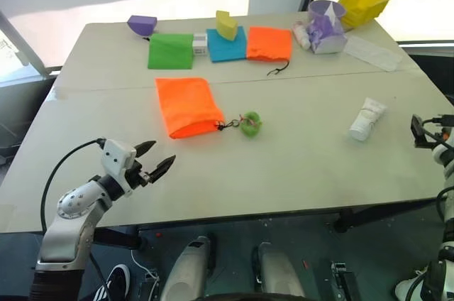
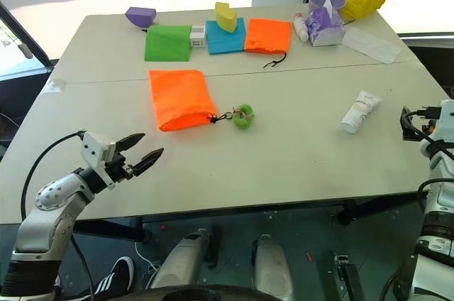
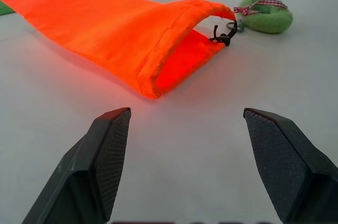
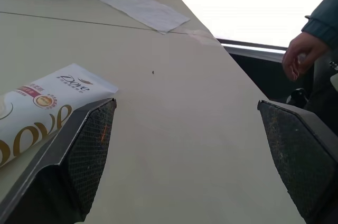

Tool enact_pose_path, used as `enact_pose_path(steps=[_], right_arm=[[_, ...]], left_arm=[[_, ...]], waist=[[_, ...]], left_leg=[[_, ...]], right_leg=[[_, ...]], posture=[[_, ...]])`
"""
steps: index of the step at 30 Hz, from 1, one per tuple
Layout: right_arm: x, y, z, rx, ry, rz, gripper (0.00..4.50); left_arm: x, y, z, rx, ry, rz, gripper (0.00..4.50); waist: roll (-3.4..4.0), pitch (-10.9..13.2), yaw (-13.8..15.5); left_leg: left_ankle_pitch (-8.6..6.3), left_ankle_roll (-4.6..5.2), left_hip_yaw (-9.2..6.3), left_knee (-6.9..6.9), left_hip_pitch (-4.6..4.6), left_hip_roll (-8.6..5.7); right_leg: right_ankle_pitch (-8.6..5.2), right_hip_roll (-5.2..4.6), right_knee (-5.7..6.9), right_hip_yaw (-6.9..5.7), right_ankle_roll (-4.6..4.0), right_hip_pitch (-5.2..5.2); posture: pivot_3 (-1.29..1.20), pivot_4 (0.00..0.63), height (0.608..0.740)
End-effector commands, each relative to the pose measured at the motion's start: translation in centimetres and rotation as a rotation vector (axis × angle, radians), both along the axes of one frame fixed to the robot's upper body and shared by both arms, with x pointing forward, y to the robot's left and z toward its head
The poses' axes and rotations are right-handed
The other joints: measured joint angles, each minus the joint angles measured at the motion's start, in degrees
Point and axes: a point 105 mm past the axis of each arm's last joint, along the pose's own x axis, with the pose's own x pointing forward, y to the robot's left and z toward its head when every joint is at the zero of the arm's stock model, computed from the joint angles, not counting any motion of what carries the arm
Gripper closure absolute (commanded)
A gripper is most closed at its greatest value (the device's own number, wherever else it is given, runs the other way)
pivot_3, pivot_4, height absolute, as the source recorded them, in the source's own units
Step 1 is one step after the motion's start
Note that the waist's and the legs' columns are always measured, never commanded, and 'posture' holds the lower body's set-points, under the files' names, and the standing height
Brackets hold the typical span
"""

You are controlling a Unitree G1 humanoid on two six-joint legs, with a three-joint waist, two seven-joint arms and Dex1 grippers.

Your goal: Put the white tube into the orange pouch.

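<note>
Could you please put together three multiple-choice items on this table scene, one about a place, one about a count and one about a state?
1. Where does the white tube lie?
A. inside the orange pouch
B. on the table near the right pincer
C. on the blue square

2. How many orange fabric pouches are on the table?
A. one
B. two
C. three

3. How is the left pincer?
A. open and empty
B. shut on the tube
C. shut on the cord

Key: 1 B, it rests on bare tabletop beside the right pincer. 2 B, the orange pouch and a smaller pouch farther back. 3 A, its fingers stand apart with nothing between.
</note>
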Motion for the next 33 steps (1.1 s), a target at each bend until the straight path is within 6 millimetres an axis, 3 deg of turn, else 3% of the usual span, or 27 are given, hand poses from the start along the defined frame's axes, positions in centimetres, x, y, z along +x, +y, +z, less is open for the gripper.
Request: enact_pose_path(steps=[1, 15, 20, 23, 27, 33], right_arm=[[-0.2, -0.4, 1.6, -0.035, -0.049, -0.011, 0.0], [1.0, 0.6, 1.2, -0.028, -0.04, 0.028, 0.0], [1.8, 2.6, 1.0, -0.018, -0.037, 0.124, 0.0], [2.5, 5.5, 1.4, -0.057, -0.032, 0.271, 0.0], [2.9, 10.9, 2.8, -0.038, -0.063, 0.523, 0.0], [0.5, 22.2, 2.4, -0.028, 0.054, 1.026, 0.0]], left_arm=[[-0.1, -0.5, 1.2, 0.019, -0.053, -0.025, 0.8], [-0.2, -1.1, 2.2, -0.008, -0.103, -0.077, 0.8], [0.2, -1.3, 2.7, 0.062, -0.169, -0.078, 0.8], [0.9, -1.4, 3.7, 0.138, -0.268, -0.064, 0.8], [1.7, -2.3, 4.2, 0.203, -0.32, -0.063, 0.8], [3.7, -2.3, 2.7, 0.41, -0.353, 0.027, 0.8]], waist=[[0.0, 0.0, -0.01], [0.01, 0.0, -0.02], [0.0, 0.0, -0.02], [0.01, 0.0, 0.0], [0.02, 0.0, -0.03], [0.02, 0.0, 0.13]], left_leg=[[0.0, 0.0, 0.0, 0.0, 0.0, 0.0], [0.0, 0.0, 0.0, 0.0, 0.0, 0.0], [0.0, 0.0, 0.0, 0.0, 0.01, 0.0], [0.0, 0.0, 0.0, 0.0, 0.01, 0.0], [0.0, 0.0, 0.0, 0.0, 0.02, 0.0], [0.01, 0.01, -0.03, -0.01, -0.01, 0.01]], right_leg=[[0.0, 0.0, 0.0, 0.0, 0.0, 0.0], [0.0, 0.0, 0.0, 0.0, 0.0, 0.0], [0.0, 0.0, 0.0, 0.0, 0.0, 0.01], [0.0, 0.0, 0.01, 0.0, 0.0, 0.01], [0.01, 0.01, 0.02, 0.0, 0.01, 0.01], [-0.01, 0.02, 0.02, -0.01, 0.03, -0.06]], posture=[[0.0, 0.15, 0.74], [0.0, 0.15, 0.74], [0.0, 0.15, 0.74], [0.0, 0.15, 0.74], [0.0, 0.15, 0.74], [0.0, 0.15, 0.74]])
